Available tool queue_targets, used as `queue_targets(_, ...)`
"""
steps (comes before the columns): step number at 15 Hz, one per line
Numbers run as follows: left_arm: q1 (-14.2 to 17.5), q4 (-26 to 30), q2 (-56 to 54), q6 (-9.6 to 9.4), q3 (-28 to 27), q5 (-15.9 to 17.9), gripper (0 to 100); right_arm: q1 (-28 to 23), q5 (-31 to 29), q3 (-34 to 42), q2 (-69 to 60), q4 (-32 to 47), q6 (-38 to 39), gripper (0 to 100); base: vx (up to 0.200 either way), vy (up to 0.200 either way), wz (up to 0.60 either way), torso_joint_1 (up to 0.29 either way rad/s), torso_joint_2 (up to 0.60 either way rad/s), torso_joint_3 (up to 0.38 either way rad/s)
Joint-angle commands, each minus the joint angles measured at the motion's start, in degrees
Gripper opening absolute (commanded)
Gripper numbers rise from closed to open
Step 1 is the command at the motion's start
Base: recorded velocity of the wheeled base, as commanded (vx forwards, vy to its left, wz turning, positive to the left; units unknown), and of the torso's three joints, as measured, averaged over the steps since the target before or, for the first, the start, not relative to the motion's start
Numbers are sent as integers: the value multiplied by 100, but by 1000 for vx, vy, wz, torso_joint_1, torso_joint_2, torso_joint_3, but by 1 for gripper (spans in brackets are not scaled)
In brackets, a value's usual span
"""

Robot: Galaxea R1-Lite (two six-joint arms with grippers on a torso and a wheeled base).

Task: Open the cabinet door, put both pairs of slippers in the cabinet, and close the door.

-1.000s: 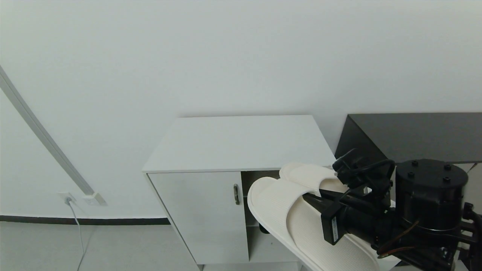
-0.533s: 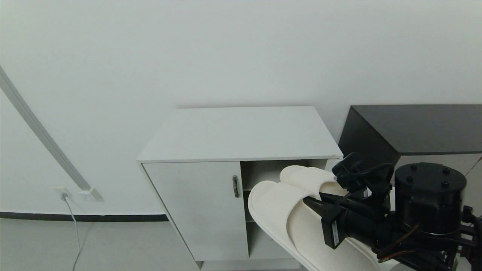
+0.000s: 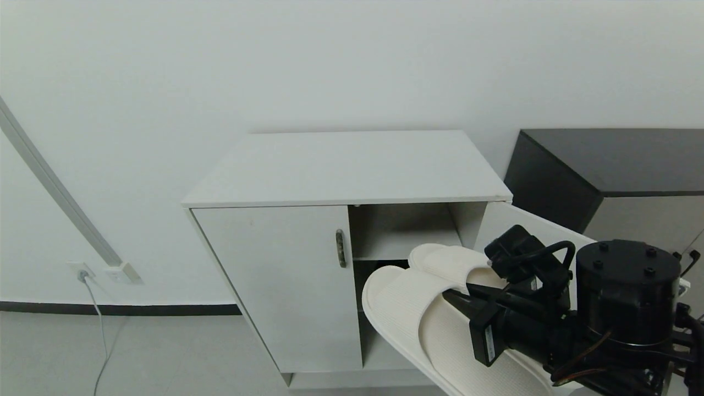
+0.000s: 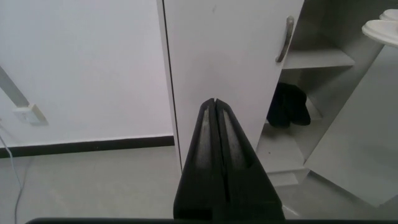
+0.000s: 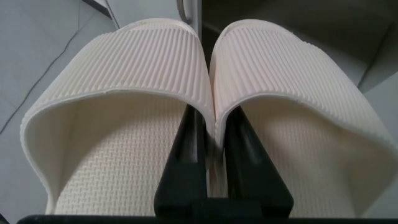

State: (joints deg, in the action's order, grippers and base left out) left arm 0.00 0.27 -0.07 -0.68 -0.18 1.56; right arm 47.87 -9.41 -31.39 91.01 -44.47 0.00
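The white cabinet has its left door shut and its right door swung open, showing a shelf. A pair of cream ribbed slippers hangs in front of the open compartment, toes toward it. My right gripper is shut on their two inner walls, pressed together. A black pair of slippers lies in the lower compartment under the shelf. My left gripper is shut and empty, low in front of the shut left door.
A black unit stands right of the cabinet, just behind the open door. A wall socket with a cable and a slanted conduit are at the left. Grey floor lies open before the cabinet.
The whole head view has shifted: the cabinet sits higher and larger, with more of its open interior and door showing. The right gripper and cream slippers keep their place in the picture.
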Motion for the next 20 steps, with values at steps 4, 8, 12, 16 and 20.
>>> queue_targets(4, 0, 0, 7, 7, 1, 2, 0, 56, -8, 10, 22, -9, 0, 0, 0, 0, 0, -195, 521, 322)
queue_targets(8, 0, 0, 7, 7, 1, 2, 0, 56, 1, 10, 30, -18, 0, 0, 0, 0, 0, -173, 497, 323)
queue_targets(12, 0, 0, 7, 7, 1, 2, 0, 56, 1, 19, 22, -53, 9, 0, 0, 0, 0, -146, 474, 333)
queue_targets(16, 0, 0, 7, 7, 1, 2, 0, 56, 1, 45, 57, -70, 9, 0, 0, 0, 0, -109, 462, 348)
queue_targets(20, 0, 0, 7, 7, 1, 2, 0, 56, -8, 89, 74, -141, 0, 0, 0, 0, 0, -52, 446, 384)
